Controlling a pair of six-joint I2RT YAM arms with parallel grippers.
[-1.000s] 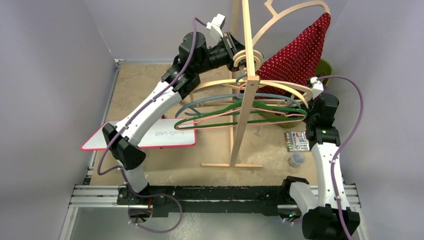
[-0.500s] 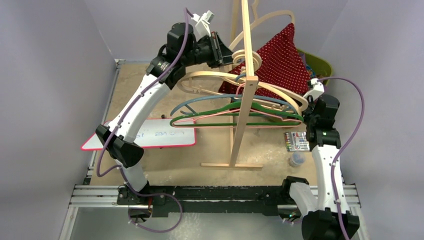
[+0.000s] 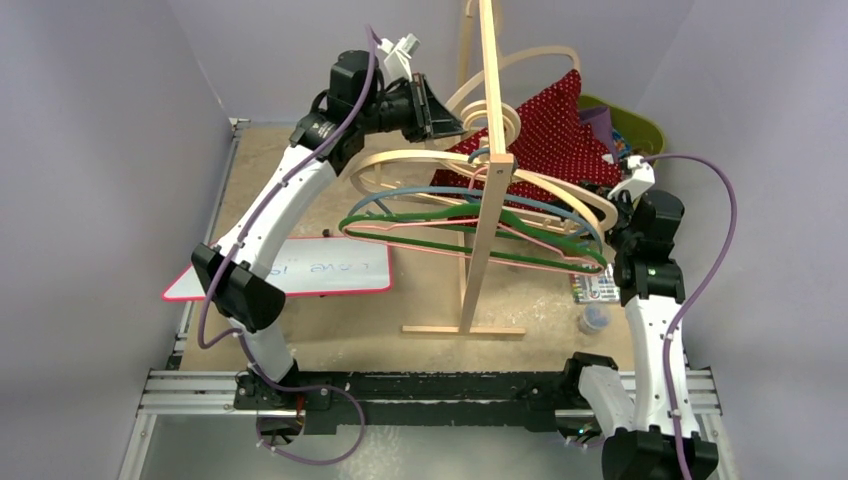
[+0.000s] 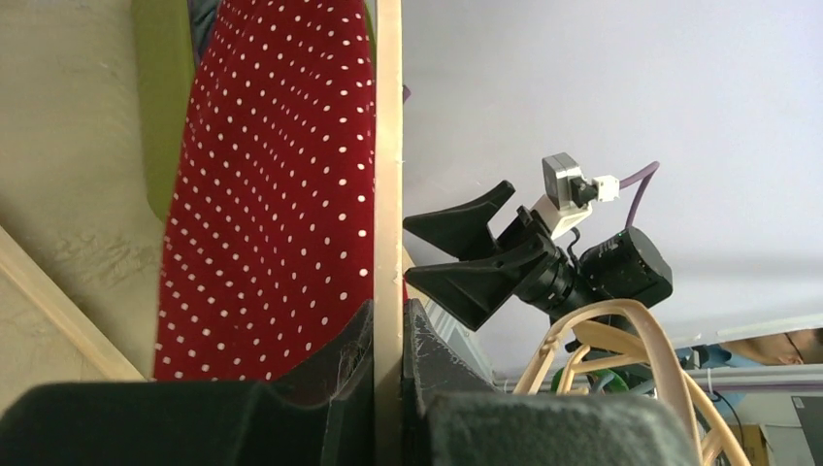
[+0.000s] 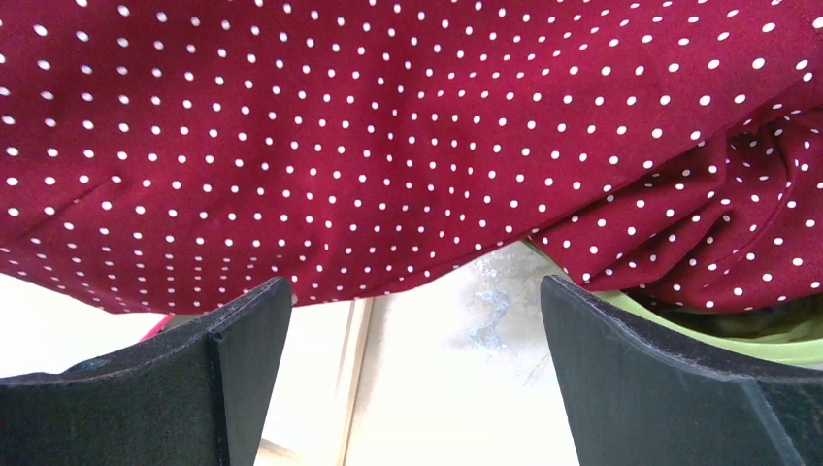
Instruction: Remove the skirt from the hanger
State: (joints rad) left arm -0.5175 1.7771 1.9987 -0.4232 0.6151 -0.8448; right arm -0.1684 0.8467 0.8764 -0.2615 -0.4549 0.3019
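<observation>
The red white-dotted skirt hangs from a pale wooden hanger held up at the back of the table. My left gripper is shut on that hanger. In the left wrist view the gripper clamps the hanger's bar, with the skirt just left of it. My right gripper is open below the skirt's lower right edge. In the right wrist view the gripper stands wide apart and empty, with the skirt just above the fingertips.
A wooden rack post stands mid-table with wooden, blue, green and pink hangers swinging on it. A green bin is behind the skirt. A whiteboard lies left. A marker box and small jar lie right.
My left gripper has carried the hanger and skirt leftward and down. The skirt now hangs lower, over my right gripper. The rack's hangers have swung.
</observation>
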